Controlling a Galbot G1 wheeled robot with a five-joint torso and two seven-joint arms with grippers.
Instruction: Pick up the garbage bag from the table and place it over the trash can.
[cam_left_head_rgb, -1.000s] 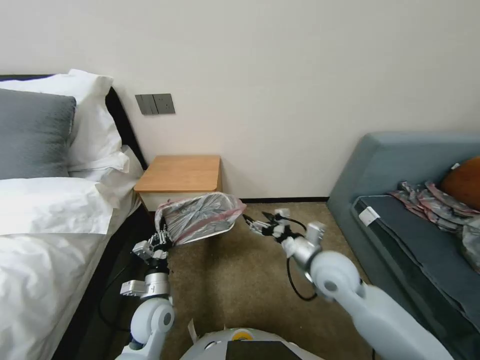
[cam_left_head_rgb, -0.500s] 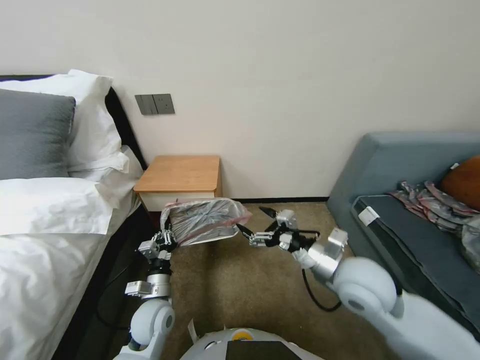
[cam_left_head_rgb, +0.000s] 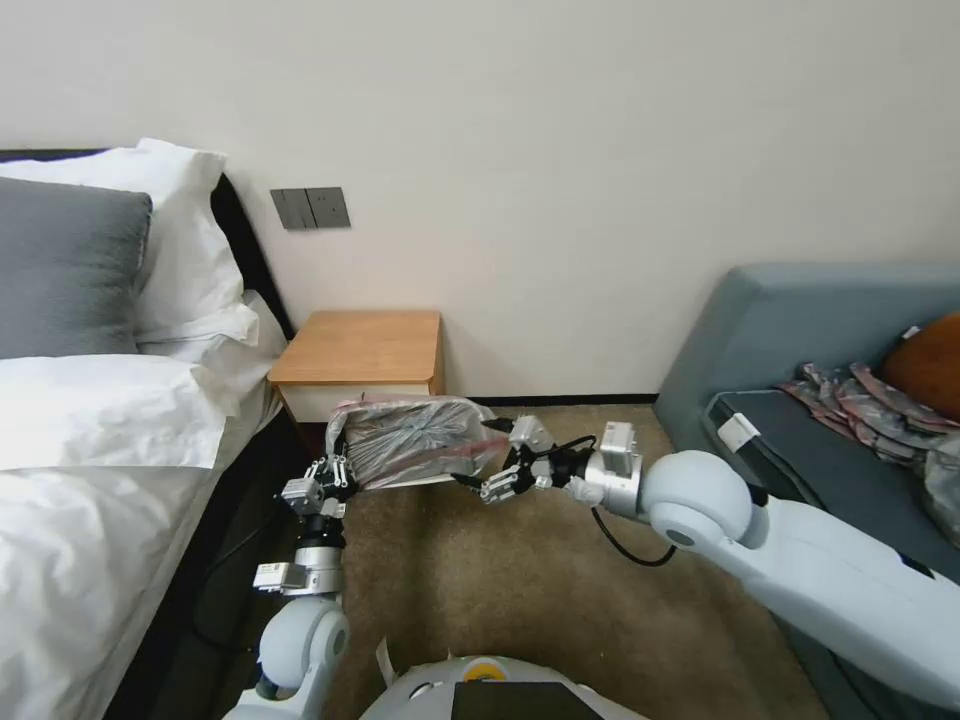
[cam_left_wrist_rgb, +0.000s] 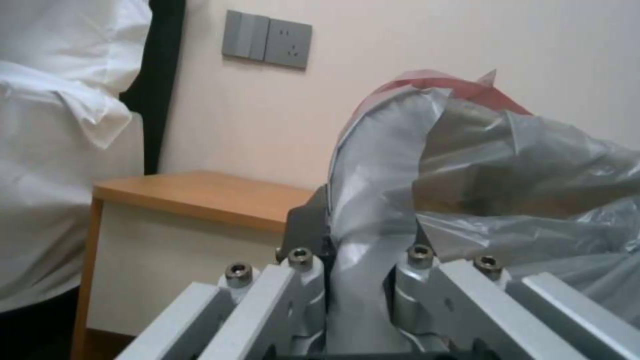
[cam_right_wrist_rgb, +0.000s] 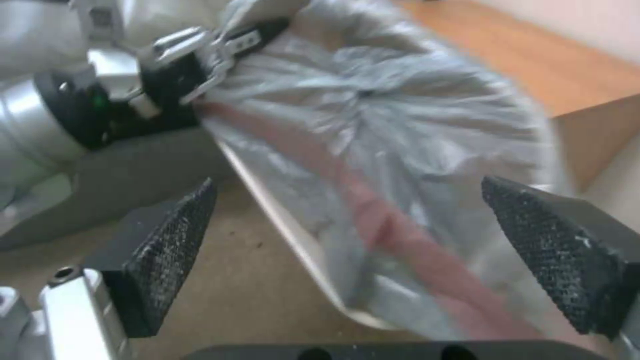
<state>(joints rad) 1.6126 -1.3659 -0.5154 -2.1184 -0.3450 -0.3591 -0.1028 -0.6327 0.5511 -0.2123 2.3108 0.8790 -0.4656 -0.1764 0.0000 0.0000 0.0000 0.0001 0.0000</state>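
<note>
Bag hangs stretched over the bin held up above the carpet, just in front of the nightstand; a cream strip of the bin's rim shows under the film. My left tool is clamped on the bag's left edge, film pinched between its fingers. My right tool sits at the bag's right edge with its pads spread wide around the pink rim. Bed lies close on my left, sofa on my right.
</note>
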